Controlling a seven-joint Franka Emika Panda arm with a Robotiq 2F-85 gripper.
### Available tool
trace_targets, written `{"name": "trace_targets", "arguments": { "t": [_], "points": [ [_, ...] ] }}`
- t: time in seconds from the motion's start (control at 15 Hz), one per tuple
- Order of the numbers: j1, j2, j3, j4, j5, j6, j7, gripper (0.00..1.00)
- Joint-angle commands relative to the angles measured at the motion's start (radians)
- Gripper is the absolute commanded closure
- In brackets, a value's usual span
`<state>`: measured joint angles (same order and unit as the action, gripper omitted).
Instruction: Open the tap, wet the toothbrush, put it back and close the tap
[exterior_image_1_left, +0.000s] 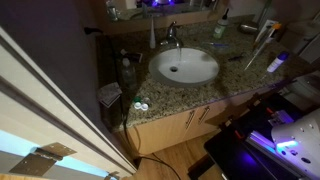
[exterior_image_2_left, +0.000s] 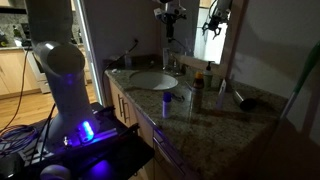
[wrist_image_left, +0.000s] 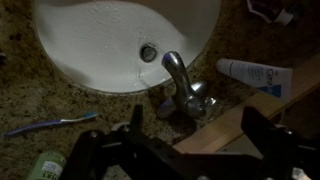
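wrist view: fingers (wrist_image_left: 262, 128) spread wide, empty; tap (wrist_image_left: 185, 85) just ahead, centred between them, spout towards basin (wrist_image_left: 90, 50); toothbrush (wrist_image_left: 50, 125) flat on worktop (wrist_image_left: 30, 95), off sideways | exterior view: tap (exterior_image_1_left: 172, 38) behind basin | exterior view: fingers (exterior_image_2_left: 169, 36) well above tap (exterior_image_2_left: 170, 62); lever likely reached straight down

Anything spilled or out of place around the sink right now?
No spill shows. The blue toothbrush lies flat on the granite counter beside the basin, and a tube stands near the tap.
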<state>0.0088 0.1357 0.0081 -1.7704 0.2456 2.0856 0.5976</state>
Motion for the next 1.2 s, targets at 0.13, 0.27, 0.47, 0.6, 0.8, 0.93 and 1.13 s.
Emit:
{"name": "trace_targets", "arguments": {
  "t": [0.13,0.27,0.47,0.6,0.8,0.93,1.13],
  "points": [
    [0.004,0.075,0.017,0.026,0.05,-0.016,-0.247,0.0],
    [0.009,0.138,0.024,0.083,0.021,-0.039,-0.334,0.0],
    [0.042,0.208,0.033,0.149,-0.058,0.021,-0.404,0.0],
    [0.039,0.176,0.028,0.103,-0.041,0.03,-0.367,0.0],
    [0.061,0.197,0.032,0.128,-0.063,0.071,-0.366,0.0],
    [0.061,0.261,0.032,0.166,-0.055,0.086,-0.359,0.0],
    [0.07,0.317,0.028,0.192,-0.071,0.115,-0.348,0.0]
  ]
}}
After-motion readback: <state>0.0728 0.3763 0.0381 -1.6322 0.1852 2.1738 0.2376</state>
